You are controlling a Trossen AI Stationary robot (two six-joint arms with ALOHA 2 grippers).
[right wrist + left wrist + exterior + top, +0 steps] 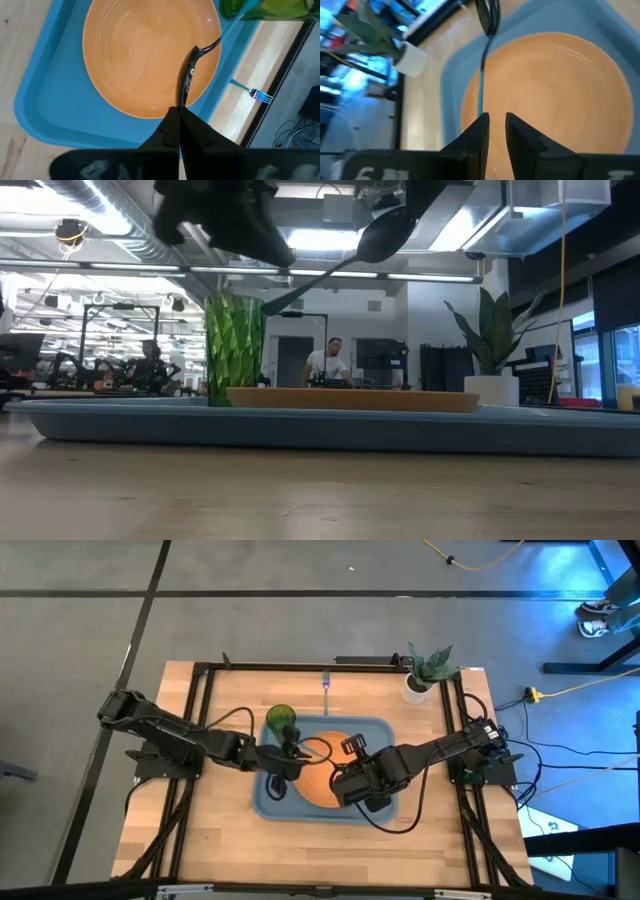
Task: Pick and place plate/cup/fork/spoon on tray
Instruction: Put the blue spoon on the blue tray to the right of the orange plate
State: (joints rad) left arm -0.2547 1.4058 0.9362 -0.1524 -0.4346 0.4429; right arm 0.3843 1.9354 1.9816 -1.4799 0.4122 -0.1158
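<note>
The blue-grey tray (385,730) holds the orange plate (145,60); the green cup (281,720) stands upright in its far left corner. The spoon (187,80) hangs in the air above the plate with my right gripper (178,111) shut on it. Its teal handle (481,85) slants down toward my left gripper (496,120), which is open by a narrow gap with nothing in it. The handle's end shows just beside one left fingertip (484,120); whether they touch I cannot tell. The fork (326,688) lies flat on the table beyond the tray's far rim. My right gripper pinches the tip of the spoon's dark bowl (181,102) between its two fingers, one on each face. The fingers come from above, slanting steeply down, in line with the spoon. The spoon is lifted clear of the plate, bowl high (385,235), handle sloping down toward the cup.
A white pot with a green plant (417,688) stands at the table's far right corner. Black frame rails run along the table's left, right and far sides. Bare wood lies between the tray and the near edge. People are in the room behind.
</note>
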